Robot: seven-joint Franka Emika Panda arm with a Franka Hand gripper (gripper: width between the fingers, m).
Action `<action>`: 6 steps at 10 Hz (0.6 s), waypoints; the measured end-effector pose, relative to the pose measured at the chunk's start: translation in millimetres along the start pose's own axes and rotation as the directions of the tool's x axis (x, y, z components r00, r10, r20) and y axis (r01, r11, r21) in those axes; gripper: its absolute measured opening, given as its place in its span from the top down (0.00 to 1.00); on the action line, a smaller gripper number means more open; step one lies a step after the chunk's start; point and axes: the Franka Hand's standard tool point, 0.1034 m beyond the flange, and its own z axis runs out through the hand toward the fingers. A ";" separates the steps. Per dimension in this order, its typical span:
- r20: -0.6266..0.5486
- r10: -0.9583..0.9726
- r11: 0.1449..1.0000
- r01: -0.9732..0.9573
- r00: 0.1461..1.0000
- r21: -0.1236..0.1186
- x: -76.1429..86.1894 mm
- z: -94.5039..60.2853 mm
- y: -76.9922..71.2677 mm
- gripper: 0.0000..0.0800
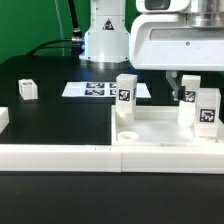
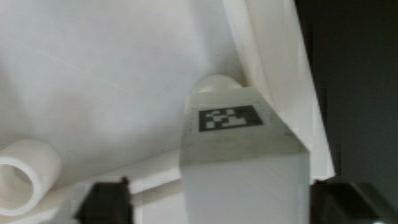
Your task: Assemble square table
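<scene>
The square table's white top (image 1: 170, 150) lies at the exterior view's right, rim raised. Three tagged white legs stand on or near it: one (image 1: 125, 93) at its left corner, and two at the right (image 1: 207, 110), (image 1: 188, 100). My gripper (image 1: 184, 88) hangs over the right pair. In the wrist view a tagged leg (image 2: 228, 130) runs between my gripper's (image 2: 228, 197) two dark fingers (image 2: 107, 200). One finger stands a little off the leg; the other is almost against it. The top's surface (image 2: 107, 80) and a round socket (image 2: 18, 175) show beside it.
A loose small white block (image 1: 27, 90) sits on the black table at the exterior view's left, another white piece (image 1: 2, 118) at the edge. The marker board (image 1: 95, 89) lies before the robot base (image 1: 105, 35). A long white rail (image 1: 60, 155) runs along the front.
</scene>
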 end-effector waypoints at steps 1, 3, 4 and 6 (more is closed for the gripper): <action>0.000 0.065 0.998 -0.065 0.998 0.000 0.1 -0.1 -0.1 0.55; 0.000 0.224 0.975 -0.224 0.975 0.000 0.0 0.0 0.0 0.64; 0.000 0.268 0.963 -0.268 0.963 0.000 -0.1 0.3 0.1 0.64; -0.031 0.568 0.823 -0.568 0.822 0.031 1.6 0.8 -0.8 0.64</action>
